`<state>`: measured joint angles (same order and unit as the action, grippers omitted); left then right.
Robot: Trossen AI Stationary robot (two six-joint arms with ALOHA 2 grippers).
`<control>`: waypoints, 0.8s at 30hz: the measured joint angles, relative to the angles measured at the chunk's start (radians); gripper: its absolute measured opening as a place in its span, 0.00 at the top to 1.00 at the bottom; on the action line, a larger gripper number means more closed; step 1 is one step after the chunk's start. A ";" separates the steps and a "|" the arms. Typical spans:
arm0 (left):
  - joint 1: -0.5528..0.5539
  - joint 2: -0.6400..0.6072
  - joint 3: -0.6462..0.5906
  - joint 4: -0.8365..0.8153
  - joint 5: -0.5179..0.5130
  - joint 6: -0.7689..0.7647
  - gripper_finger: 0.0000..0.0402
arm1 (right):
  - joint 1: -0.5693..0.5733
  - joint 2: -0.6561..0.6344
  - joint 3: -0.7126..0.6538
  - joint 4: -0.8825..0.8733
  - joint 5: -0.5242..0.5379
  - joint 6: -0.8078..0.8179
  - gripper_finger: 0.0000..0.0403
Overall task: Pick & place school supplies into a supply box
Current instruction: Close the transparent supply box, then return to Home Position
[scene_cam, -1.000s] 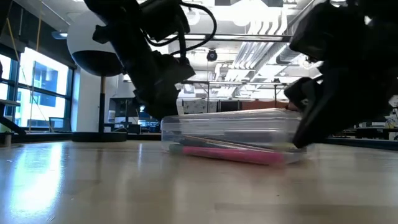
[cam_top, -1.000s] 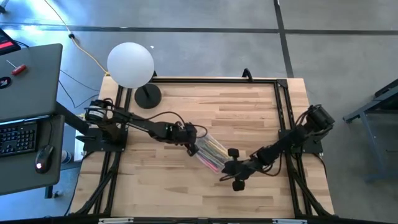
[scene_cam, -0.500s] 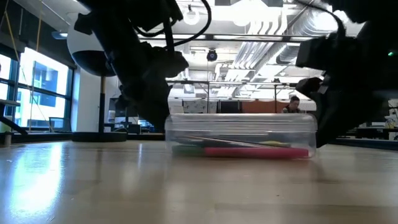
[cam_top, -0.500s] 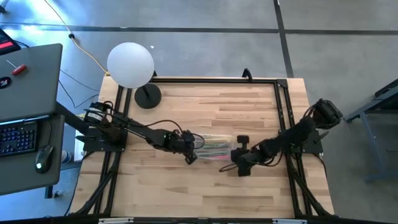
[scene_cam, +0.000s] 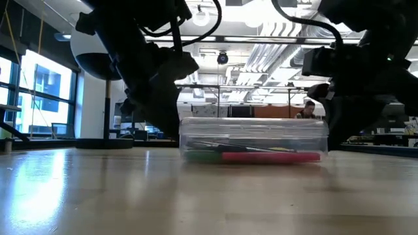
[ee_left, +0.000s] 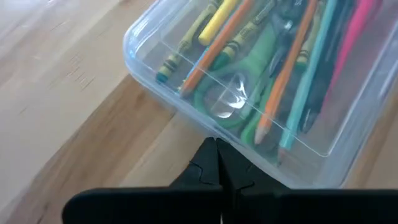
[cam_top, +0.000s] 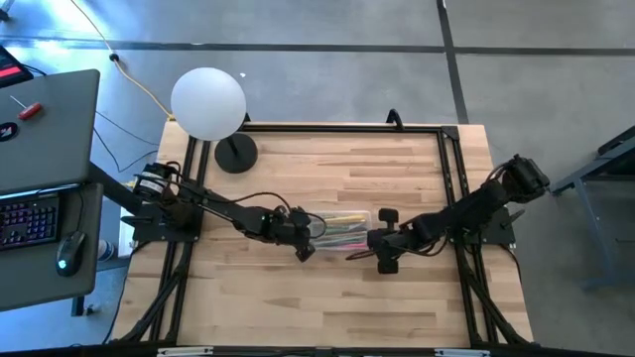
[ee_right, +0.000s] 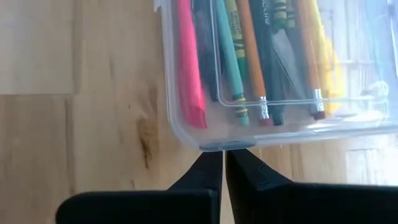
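We see the supply box (cam_top: 342, 229) lying flat on the wooden bench (cam_top: 327, 307), lid closed, well in front of the white globe lamp (cam_top: 208, 102) that stands at the bench's back left corner, with one arm at each of its short ends. The left hand (cam_top: 306, 238) sits at the end of the box nearer the lamp, its fingers (ee_left: 217, 168) pressed together or very nearly so, their tips just at the box wall; we cannot tell whether they touch it, and they hold nothing. The right hand (cam_top: 382, 241) sits at the far end of the box from the lamp, its fingers (ee_right: 214, 171) pressed together with the tips right against the box's rim, pinching nothing. Through the clear plastic we make out the school supplies packed lengthwise: orange pencils (ee_left: 273, 93), a teal pencil (ee_left: 308, 74), a pink pen (ee_right: 189, 68), a black pen (ee_right: 204, 50), a yellow crayon (ee_left: 217, 22) and green-handled scissors (ee_left: 227, 102). There is dark lettering on an orange pencil nearest the right hand, but we cannot read it, and the striped crayon wrappers carry no legible brand. From bench height the box (scene_cam: 253, 138) rests level, the pink pen (scene_cam: 271, 156) lying along its floor.
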<state>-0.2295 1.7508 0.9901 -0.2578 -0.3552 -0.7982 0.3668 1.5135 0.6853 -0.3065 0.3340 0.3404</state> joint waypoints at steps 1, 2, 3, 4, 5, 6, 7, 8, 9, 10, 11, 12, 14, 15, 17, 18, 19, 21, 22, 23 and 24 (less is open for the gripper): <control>0.000 0.000 0.000 -0.014 0.000 0.000 0.95 | 0.000 0.000 0.001 0.001 0.000 0.008 1.00; 0.000 0.000 0.002 -0.038 -0.003 -0.007 0.96 | 0.001 0.000 0.004 0.001 0.001 0.025 1.00; -0.001 0.000 0.004 -0.069 -0.014 -0.021 0.97 | 0.004 0.000 0.006 -0.003 0.004 0.048 1.00; -0.001 -0.001 0.005 -0.113 -0.027 -0.042 0.98 | 0.011 -0.001 0.007 -0.016 0.007 0.074 1.00; -0.002 -0.001 0.005 -0.160 -0.040 -0.063 0.98 | 0.020 -0.002 0.007 -0.037 0.009 0.101 1.00; -0.004 -0.001 0.003 -0.202 -0.050 -0.084 0.98 | 0.031 -0.002 0.006 -0.062 0.017 0.126 1.00; -0.010 -0.001 0.003 -0.231 -0.057 -0.103 0.98 | 0.044 -0.001 0.005 -0.075 0.019 0.149 1.00; -0.015 -0.001 0.003 -0.252 -0.070 -0.119 0.97 | 0.056 -0.001 0.005 -0.082 0.021 0.170 1.00; -0.022 -0.002 0.003 -0.275 -0.076 -0.132 0.96 | 0.070 -0.001 0.005 -0.092 0.027 0.191 1.00; -0.032 -0.007 0.003 -0.303 -0.080 -0.146 0.95 | 0.086 -0.001 0.005 -0.106 0.032 0.207 1.00; -0.042 -0.017 0.003 -0.334 -0.084 -0.159 0.95 | 0.103 -0.001 0.005 -0.123 0.035 0.221 1.00; -0.052 -0.034 0.003 -0.362 -0.094 -0.171 0.95 | 0.119 -0.004 0.005 -0.145 0.035 0.230 1.00; -0.070 -0.088 0.003 -0.418 -0.108 -0.174 0.96 | 0.147 -0.034 0.006 -0.204 0.043 0.242 1.00; -0.075 -0.124 0.003 -0.453 -0.123 -0.173 0.97 | 0.159 -0.059 0.013 -0.250 0.055 0.249 1.00; -0.078 -0.215 0.003 -0.515 -0.162 -0.170 0.98 | 0.181 -0.128 0.035 -0.365 0.096 0.274 1.00; -0.082 -0.267 0.003 -0.547 -0.188 -0.169 0.98 | 0.191 -0.169 0.050 -0.421 0.127 0.288 1.00; -0.087 -0.324 0.003 -0.583 -0.219 -0.168 0.98 | 0.201 -0.218 0.064 -0.473 0.163 0.299 1.00; -0.095 -0.439 0.003 -0.641 -0.274 -0.167 0.96 | 0.228 -0.324 0.084 -0.555 0.245 0.328 1.00; -0.103 -0.493 0.003 -0.667 -0.304 -0.167 0.95 | 0.242 -0.380 0.087 -0.576 0.285 0.334 1.00; -0.110 -0.543 0.001 -0.688 -0.340 -0.169 0.94 | 0.256 -0.436 0.086 -0.582 0.327 0.335 1.00; -0.119 -0.584 -0.007 -0.682 -0.387 -0.168 0.94 | 0.270 -0.488 0.076 -0.561 0.383 0.330 1.00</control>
<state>-0.3488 1.1663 0.9831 -0.9397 -0.7419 -0.9660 0.6370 1.0255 0.7617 -0.8679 0.7173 0.6700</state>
